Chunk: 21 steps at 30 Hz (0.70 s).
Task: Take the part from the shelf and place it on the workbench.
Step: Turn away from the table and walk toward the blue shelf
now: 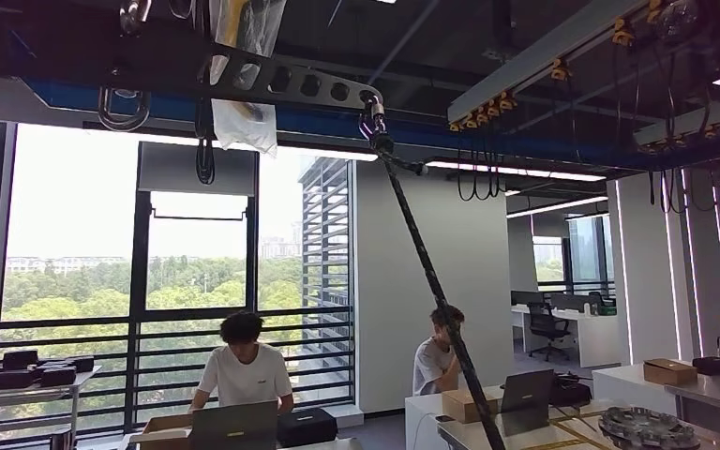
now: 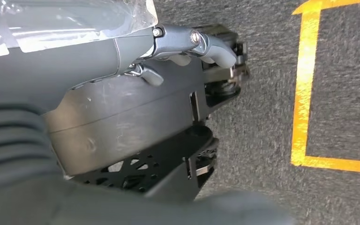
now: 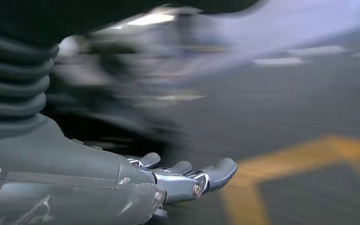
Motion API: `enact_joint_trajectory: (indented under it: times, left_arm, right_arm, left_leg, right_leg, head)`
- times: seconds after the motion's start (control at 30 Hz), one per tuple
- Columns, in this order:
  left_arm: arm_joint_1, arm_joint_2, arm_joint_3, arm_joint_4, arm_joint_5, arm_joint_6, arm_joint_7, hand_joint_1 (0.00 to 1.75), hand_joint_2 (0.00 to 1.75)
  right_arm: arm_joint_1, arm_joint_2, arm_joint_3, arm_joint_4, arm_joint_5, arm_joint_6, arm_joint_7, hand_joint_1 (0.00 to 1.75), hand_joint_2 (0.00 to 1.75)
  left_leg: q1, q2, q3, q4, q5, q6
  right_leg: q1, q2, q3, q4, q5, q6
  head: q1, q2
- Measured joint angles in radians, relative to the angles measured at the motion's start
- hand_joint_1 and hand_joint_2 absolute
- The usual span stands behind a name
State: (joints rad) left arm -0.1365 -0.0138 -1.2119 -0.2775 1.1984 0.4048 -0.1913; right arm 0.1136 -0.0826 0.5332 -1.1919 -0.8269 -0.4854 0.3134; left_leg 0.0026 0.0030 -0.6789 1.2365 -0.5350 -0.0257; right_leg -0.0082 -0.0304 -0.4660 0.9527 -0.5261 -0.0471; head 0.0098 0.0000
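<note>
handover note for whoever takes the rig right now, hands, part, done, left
Left hand: hanging over grey carpet beside yellow floor tape, holding nothing, fingers loosely curled.
Right hand: also empty, over the floor; view blurred.
Part: a round dark part lies on the workbench at lower right of the head view; whether it is the task's part is unclear.
Shelf: cannot be identified.
Done or left: cannot tell.
</note>
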Motion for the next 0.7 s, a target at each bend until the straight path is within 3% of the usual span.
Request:
enact_joint_trajectory:
  times: [0.1, 0.17, 0.33, 0.7]
  left_arm:
    - [-0.001, 0.0, -0.003, 0.0, 0.001, 0.026, 0.009, 0.0, 1.75]
    - [-0.001, 0.002, -0.005, 0.0, 0.002, 0.025, 0.025, 0.0, 1.75]
    - [-0.004, 0.006, -0.018, -0.002, 0.003, -0.004, 0.059, 0.0, 1.75]
    - [-0.006, 0.003, -0.025, -0.006, 0.012, 0.045, 0.02, 0.0, 1.75]
  right_arm:
    - [-0.049, 0.018, 0.15, 0.23, -0.001, 0.105, 0.186, 0.0, 1.75]
    - [-0.081, 0.03, 0.22, 0.343, -0.007, 0.123, 0.221, 0.0, 1.75]
    - [-0.142, 0.032, 0.345, 0.528, -0.012, 0.069, 0.206, 0.0, 1.75]
    - [-0.206, 0.013, 0.485, 0.67, -0.026, -0.055, 0.104, 0.0, 1.75]
  left_leg:
    - [-0.005, -0.002, 0.097, -0.168, 0.075, 0.023]
    - [-0.011, -0.002, 0.125, -0.223, 0.081, 0.038]
    - [-0.008, 0.002, 0.132, -0.245, 0.054, 0.029]
    - [-0.009, 0.004, 0.134, -0.242, 0.055, 0.042]
  right_leg:
    - [0.002, -0.001, -0.007, 0.01, -0.005, 0.006]
    - [0.0, -0.001, -0.012, 0.011, -0.004, 0.014]
    - [0.004, 0.005, -0.021, 0.023, -0.012, 0.02]
    - [0.003, 0.008, -0.016, 0.011, -0.003, 0.034]
  head:
    - [0.003, 0.0]
    - [0.003, 0.0]
    - [-0.004, 0.0]
    - [-0.007, 0.0]
